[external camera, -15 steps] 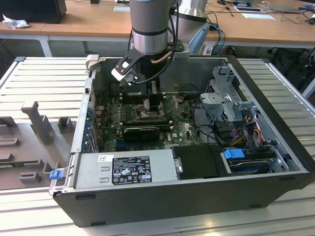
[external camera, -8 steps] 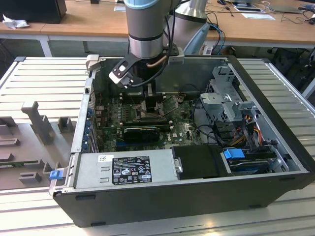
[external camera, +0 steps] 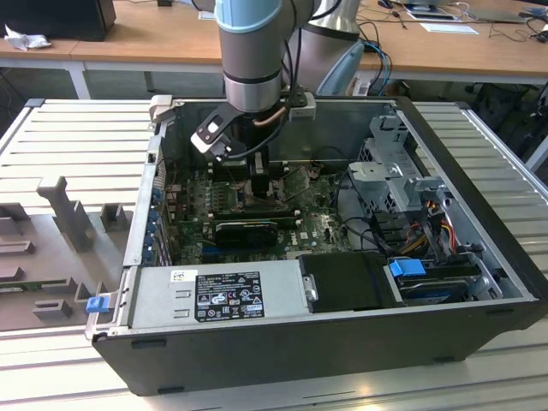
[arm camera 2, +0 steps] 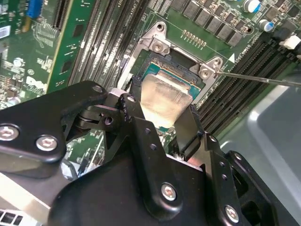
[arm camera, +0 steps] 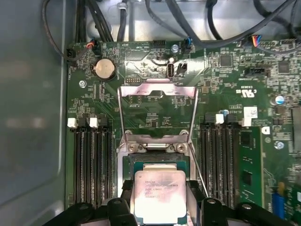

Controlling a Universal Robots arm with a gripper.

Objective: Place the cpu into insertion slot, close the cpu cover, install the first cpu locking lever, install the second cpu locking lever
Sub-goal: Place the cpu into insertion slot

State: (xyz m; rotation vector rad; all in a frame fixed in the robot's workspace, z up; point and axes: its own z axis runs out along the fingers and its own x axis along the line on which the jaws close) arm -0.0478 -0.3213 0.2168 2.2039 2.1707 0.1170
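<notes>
My gripper (arm camera: 160, 189) is shut on the cpu (arm camera: 159, 197), a silvery square chip pinched by its two opposite edges between the black fingers (arm camera 2: 192, 123). In both wrist views the cpu (arm camera 2: 162, 100) sits right over the insertion slot (arm camera: 157, 161), whose dark frame (arm camera 2: 159, 69) shows just beyond the chip; I cannot tell whether it rests in it. The cpu cover (arm camera: 158, 89), a thin silver frame plate, is swung open and away from the socket. A thin locking lever (arm camera 2: 263, 80) sticks out beside the socket. In the exterior view the gripper (external camera: 257, 178) reaches down onto the motherboard.
Memory slots (arm camera: 91, 160) flank the socket on both sides. A coin battery (arm camera: 104, 69) and cables lie past the cover. In the open case, a power supply (external camera: 214, 295) lines the front wall, a drive cage (external camera: 398, 167) stands at the exterior view's right.
</notes>
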